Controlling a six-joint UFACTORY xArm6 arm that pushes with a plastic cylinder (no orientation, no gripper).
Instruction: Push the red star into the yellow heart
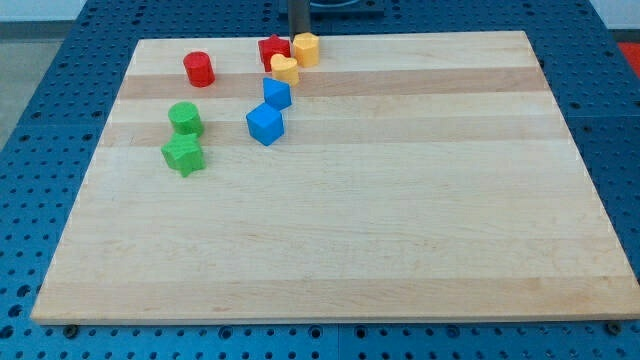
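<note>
The red star (272,50) lies near the board's top edge, left of centre. The yellow heart (285,69) sits just below and to the right of it, touching it. A yellow hexagon block (306,48) stands right of the star, close against it. My rod comes down at the view's top; my tip (299,34) is just above the yellow hexagon and to the upper right of the red star, at the board's top edge.
A red cylinder (199,69) stands at the upper left. Two blue blocks (277,94) (265,124) lie below the heart. A green cylinder (185,118) and a green star (184,155) sit at the left. The wooden board (400,200) lies on a blue perforated table.
</note>
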